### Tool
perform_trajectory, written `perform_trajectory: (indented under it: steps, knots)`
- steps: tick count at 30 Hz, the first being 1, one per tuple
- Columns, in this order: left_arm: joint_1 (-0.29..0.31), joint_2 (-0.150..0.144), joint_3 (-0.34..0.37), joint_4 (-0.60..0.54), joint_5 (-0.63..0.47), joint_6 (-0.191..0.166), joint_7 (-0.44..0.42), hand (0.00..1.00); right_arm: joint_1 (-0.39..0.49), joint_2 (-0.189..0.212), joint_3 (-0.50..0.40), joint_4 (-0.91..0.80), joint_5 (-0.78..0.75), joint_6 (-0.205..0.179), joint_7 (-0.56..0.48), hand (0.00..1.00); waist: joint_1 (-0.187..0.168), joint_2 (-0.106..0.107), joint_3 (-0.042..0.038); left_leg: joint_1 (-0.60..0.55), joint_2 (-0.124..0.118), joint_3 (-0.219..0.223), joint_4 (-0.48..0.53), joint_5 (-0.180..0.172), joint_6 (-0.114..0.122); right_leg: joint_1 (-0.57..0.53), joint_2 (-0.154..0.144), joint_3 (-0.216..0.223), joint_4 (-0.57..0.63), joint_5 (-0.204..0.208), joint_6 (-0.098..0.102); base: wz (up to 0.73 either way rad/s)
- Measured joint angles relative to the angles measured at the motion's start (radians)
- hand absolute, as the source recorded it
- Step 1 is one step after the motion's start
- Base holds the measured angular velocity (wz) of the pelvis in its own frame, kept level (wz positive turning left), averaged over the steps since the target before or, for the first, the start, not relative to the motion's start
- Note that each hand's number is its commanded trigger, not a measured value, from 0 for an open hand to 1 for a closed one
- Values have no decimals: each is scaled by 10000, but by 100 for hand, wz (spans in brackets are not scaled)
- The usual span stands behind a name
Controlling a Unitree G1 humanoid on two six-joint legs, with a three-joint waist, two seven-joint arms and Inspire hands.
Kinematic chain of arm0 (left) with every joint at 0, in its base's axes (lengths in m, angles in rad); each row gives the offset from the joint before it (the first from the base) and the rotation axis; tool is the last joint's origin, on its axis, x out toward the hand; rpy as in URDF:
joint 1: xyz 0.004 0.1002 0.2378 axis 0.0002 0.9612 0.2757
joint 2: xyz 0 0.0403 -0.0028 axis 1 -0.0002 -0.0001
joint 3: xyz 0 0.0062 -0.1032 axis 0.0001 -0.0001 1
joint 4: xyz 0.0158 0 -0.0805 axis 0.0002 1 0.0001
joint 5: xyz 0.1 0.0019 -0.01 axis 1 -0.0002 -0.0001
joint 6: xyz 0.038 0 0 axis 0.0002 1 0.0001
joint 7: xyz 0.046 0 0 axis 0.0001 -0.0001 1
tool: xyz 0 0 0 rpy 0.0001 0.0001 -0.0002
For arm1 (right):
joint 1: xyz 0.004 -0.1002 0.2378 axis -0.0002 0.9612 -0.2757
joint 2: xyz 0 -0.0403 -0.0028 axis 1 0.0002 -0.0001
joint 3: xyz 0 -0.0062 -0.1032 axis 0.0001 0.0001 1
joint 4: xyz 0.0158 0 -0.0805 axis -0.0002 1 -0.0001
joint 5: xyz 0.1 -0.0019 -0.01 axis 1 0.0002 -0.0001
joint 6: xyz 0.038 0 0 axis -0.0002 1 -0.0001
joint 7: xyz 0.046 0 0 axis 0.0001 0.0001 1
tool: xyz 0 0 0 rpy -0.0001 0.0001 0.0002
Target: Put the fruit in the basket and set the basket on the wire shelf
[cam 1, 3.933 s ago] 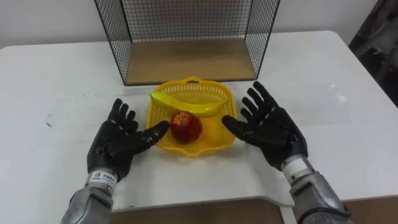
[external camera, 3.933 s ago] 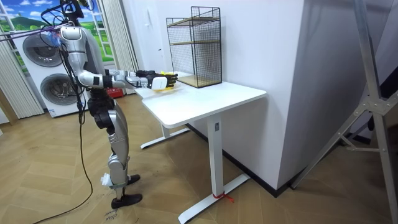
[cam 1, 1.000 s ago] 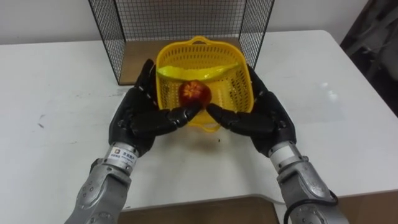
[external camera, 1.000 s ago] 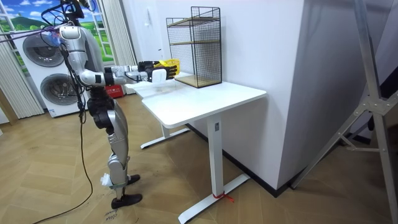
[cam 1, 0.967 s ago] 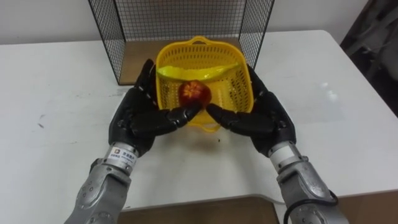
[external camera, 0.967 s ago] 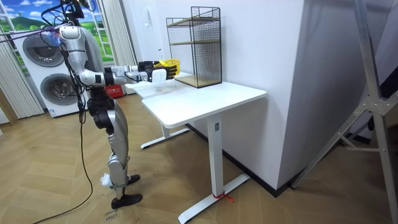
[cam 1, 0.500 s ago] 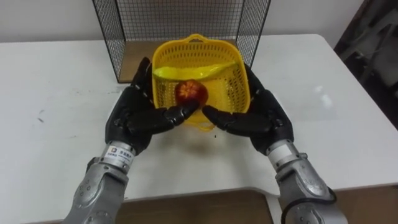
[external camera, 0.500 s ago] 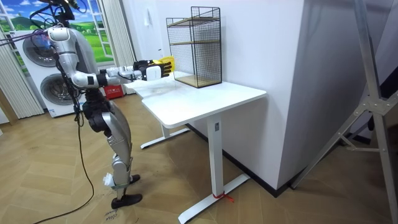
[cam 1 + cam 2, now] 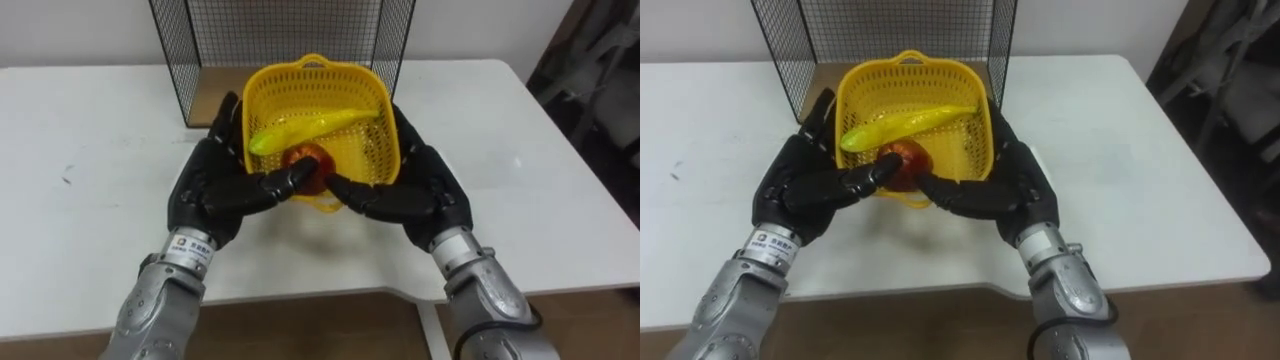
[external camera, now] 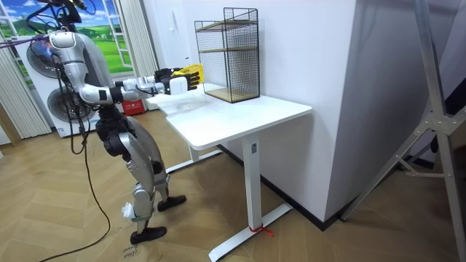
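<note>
A yellow plastic basket (image 9: 262,90) is held off the white table (image 9: 90,140) between my two hands, just in front of the wire shelf (image 9: 280,30). A yellow banana (image 9: 310,127) lies across the basket's middle, and a red apple (image 9: 305,160) sits at its near end. My left hand (image 9: 215,190) presses on the basket's left side and my right hand (image 9: 425,190) on its right side. The fingers of both run straight along the walls, and both thumbs reach over the near rim by the apple. The room view shows the basket (image 10: 193,73) raised above the table's end.
The black wire shelf (image 10: 231,51) has a wooden bottom board (image 9: 205,105) and an upper level, and stands at the table's far edge against the wall. The robot stands at the table's end on the room view's left, with washing machines (image 10: 51,65) behind it.
The basket, on the table 3.9 s ago, is now lifted between both hands. In the last half second the banana slid from the far wall to the middle. The robot's trailing foot stepped forward.
</note>
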Motion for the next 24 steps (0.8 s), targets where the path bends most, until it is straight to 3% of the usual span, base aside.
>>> perform_trajectory:
  steps: [2, 10, 12, 14, 16, 19, 21, 23, 24]
  knots:
    - [-1, -5, 0, 1, 0, -5, 0, 0, -1, 23, -3, 1, -18, -1, 19, 0, -19, -28, 1, 14, -38, 6, 90, -26, 92, 78, -108, -4, -54, -53, 38, -5]
    - [-2, -67, -5, 0, 2, -154, 1, 0, -81, 50, -5, -29, -17, -5, 17, 0, -110, -61, 55, 13, -562, 11, 294, -529, 347, 342, -603, -41, -280, -433, 357, 8]
    - [-3, -39, -93, -22, 7, -241, 1, 0, -84, -40, -3, -108, -23, -22, -7, 0, -81, -106, 81, 14, -724, 113, 379, -753, 437, 361, -807, -22, -244, -597, 470, 3]
    - [-7, -33, -141, -35, 13, -261, 1, 0, -111, -60, 10, -125, -4, -28, -80, 0, 22, -130, 97, -51, -732, 275, 677, -1085, 493, 379, -881, 31, -142, -695, 570, -14]
    - [-35, -71, -143, -36, 11, -261, 1, 0, -148, -57, 15, -133, 41, -33, -126, 0, 11, -137, 107, -160, -744, 336, 1105, -1468, 571, 355, -976, 46, 221, -801, 717, -10]
    - [-78, -34, -137, -100, 11, -261, 1, 0, -215, -81, 0, -136, 53, -44, -134, 0, -37, -194, 134, -131, -864, 404, 1368, -1934, 732, -267, -1260, 21, 1969, -784, 863, -2]
    - [-90, -91, -175, -129, 12, -265, 13, 0, -340, -38, -13, -148, 44, -66, -237, 0, -71, -161, 143, 135, -1051, 456, 1301, -2084, 924, -987, -1491, 185, 3645, -209, 1006, 6]
    - [-111, -203, -170, -128, 7, -293, 76, 0, -329, -24, -20, -139, -40, -70, -278, 0, -99, -11, 201, 557, -1044, 222, 1153, -2197, 1000, -1177, -1424, 211, 4244, 217, 1053, 8]
    - [-203, -186, -172, -130, -18, -393, 108, 0, -363, -65, -16, -144, -6, -147, -278, 0, -88, 69, 242, 723, -971, 145, 1053, -2199, 1004, -1315, -1294, 211, 4021, -97, 1011, 10]
